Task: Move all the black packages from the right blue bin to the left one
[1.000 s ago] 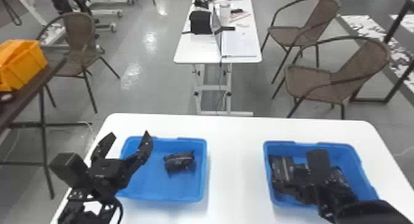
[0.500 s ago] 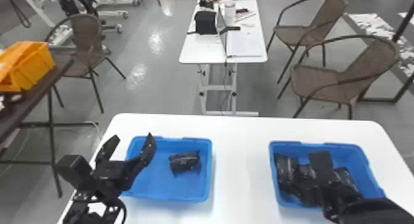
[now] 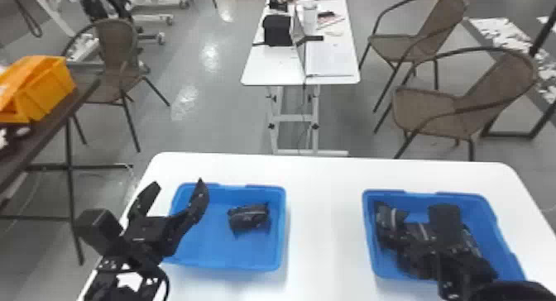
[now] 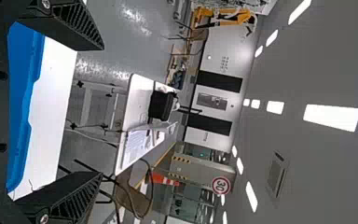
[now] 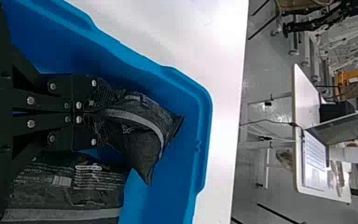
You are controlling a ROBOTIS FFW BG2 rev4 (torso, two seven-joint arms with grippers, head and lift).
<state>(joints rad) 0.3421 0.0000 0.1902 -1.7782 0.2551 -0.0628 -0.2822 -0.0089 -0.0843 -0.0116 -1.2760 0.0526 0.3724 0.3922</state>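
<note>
A: Before I haul leftward, head view first: left blue bin [image 3: 225, 261], one creased black package [image 3: 248, 216] inside; smooth white table [image 3: 327, 221]; right blue bin [image 3: 471, 201], several packages.

B: Left wrist view?

A: Left gripper [image 4: 100, 111] spread wide, ribbed fingers, nothing between. Idle by the left bin.

B: Right wrist view, axis?

A: Right gripper [image 5: 91, 112] clenched, looks like it's pinching the near end of the silver-striped black package [image 5: 140, 135]. That lies dead ahead of the tips, long axis running on toward the bin's far-left corner, loose end bending right. Crinkly film, pillow shape. Flatter pale-banded black package [image 5: 65, 189] to my right.

B: Nearer arm?

A: Right. I'd lift straight, clear the hard plastic rim, swing left.
</note>
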